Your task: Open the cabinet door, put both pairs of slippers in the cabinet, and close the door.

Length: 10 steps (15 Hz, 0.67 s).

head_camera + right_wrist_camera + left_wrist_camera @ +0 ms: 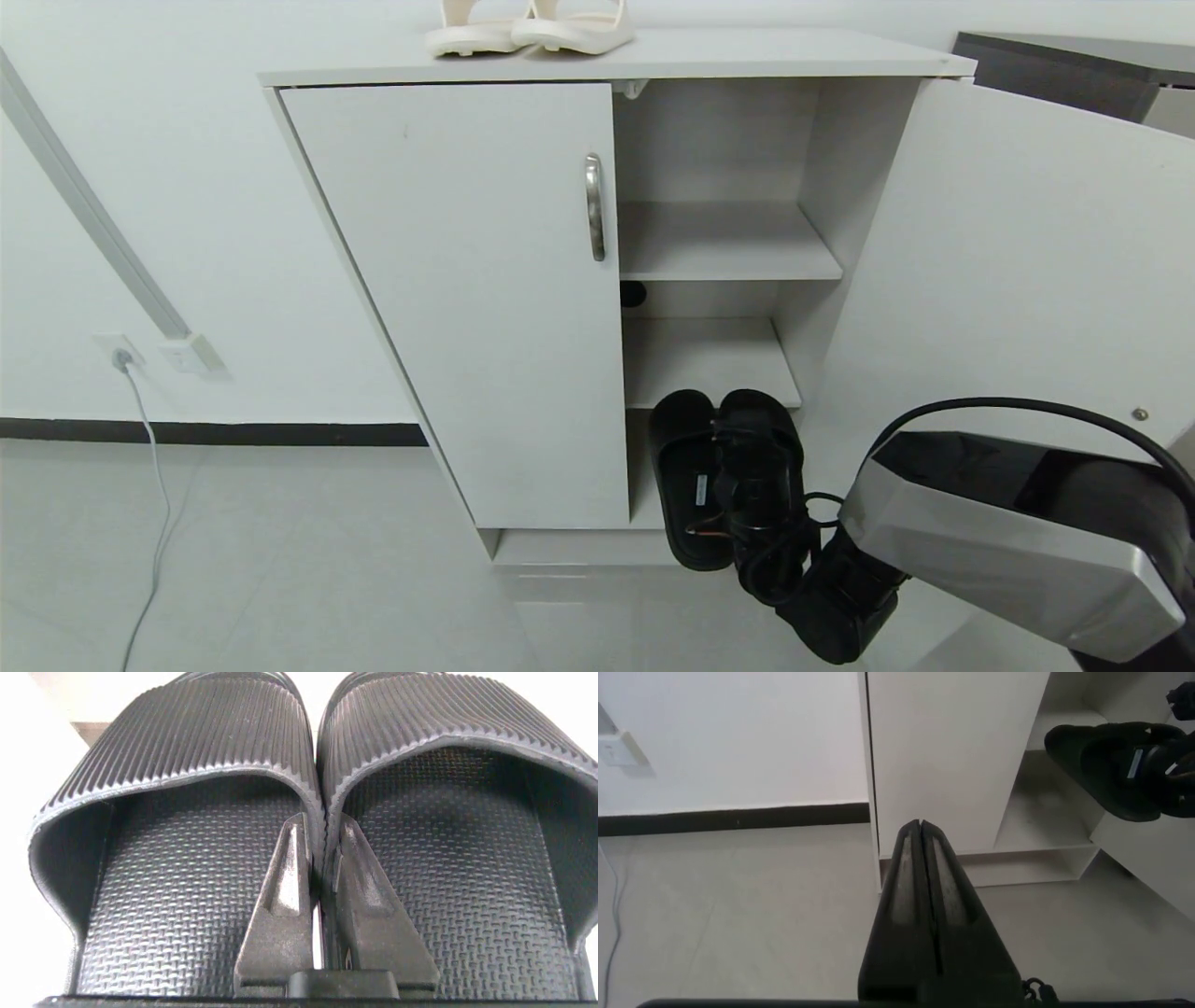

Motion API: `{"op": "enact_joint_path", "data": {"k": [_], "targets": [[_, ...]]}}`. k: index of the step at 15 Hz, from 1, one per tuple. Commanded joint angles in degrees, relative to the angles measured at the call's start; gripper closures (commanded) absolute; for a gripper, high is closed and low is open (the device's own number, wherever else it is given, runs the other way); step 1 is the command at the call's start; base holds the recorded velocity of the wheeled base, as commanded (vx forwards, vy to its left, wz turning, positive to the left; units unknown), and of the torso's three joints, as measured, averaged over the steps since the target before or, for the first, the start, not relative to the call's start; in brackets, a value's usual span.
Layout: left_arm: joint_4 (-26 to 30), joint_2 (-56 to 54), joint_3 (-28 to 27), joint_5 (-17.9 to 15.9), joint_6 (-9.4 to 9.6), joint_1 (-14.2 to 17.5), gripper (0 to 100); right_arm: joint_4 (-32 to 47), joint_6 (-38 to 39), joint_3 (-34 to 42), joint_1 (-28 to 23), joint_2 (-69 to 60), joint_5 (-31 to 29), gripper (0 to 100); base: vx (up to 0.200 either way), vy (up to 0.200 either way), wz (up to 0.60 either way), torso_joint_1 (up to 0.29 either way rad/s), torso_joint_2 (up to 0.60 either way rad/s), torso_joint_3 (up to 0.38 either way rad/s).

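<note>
Could lose one of the black slippers (686, 448), pinched only by their touching inner strap edges (a thin hold), or catch the toes on the lower shelf (700, 359) at 12 o'clock. Hanging at the cabinet's (448, 280) lower shelf, stretching toward 11 o'clock from the right gripper (322, 831), clenched on both straps.

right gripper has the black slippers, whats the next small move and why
Probably ease the right gripper forward, sliding the black slippers onto the cabinet's lower shelf. The right door stands open, the pair is pinched by its inner edges, toes at the front edge of the lower shelf.
</note>
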Motion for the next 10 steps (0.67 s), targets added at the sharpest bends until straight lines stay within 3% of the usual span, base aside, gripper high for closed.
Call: {"op": "enact_joint_path", "data": {"k": [1,7,10], "targets": [[0.0,0.1,0.0,0.0,-0.01,0.0,100,0.0,0.0,-0.1,0.0,0.0,0.0,100,0.2,0.0,0.0,-0.007,0.0,-0.002],[0.0,0.1,0.0,0.0,-0.01,0.0,100,0.1,0.0,-0.4,0.0,0.1,0.1,100,0.2,0.0,0.0,0.003,0.0,0.002],[0.0,0.1,0.0,0.0,-0.01,0.0,100,0.7,0.0,-2.7,-0.7,1.0,0.7,100,0.0,0.0,0.0,0.0,0.0,0.0]]}}
